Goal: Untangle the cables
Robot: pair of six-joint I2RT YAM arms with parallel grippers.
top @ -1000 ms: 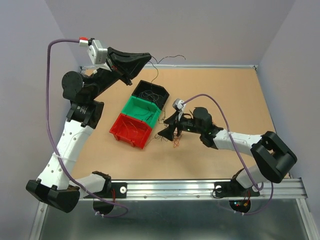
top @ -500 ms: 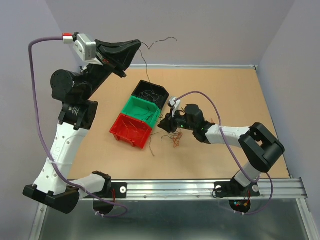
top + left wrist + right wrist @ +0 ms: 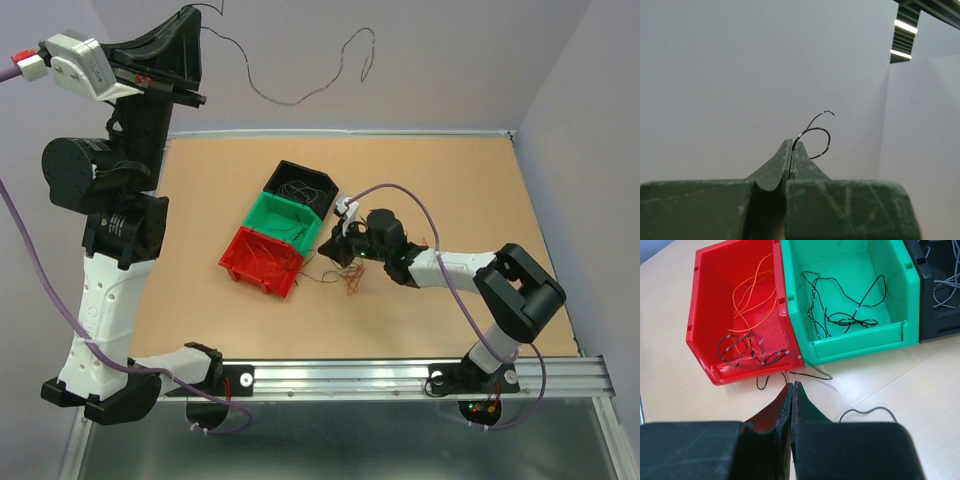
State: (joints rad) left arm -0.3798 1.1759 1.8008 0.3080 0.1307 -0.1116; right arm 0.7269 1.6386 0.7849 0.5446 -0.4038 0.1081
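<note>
Only overhead: black wire (image 3: 290,103) trails long from left jaws clamped on it; right jaws closed, hold unclear

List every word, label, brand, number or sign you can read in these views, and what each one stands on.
No readable text in any view.
The red bin, green bin and black bin carry no labels.
The metal rail shows no legible print.
The coloured specks just below that rail, toward its right end, are too small to tell whether they are lights or marks.
</note>
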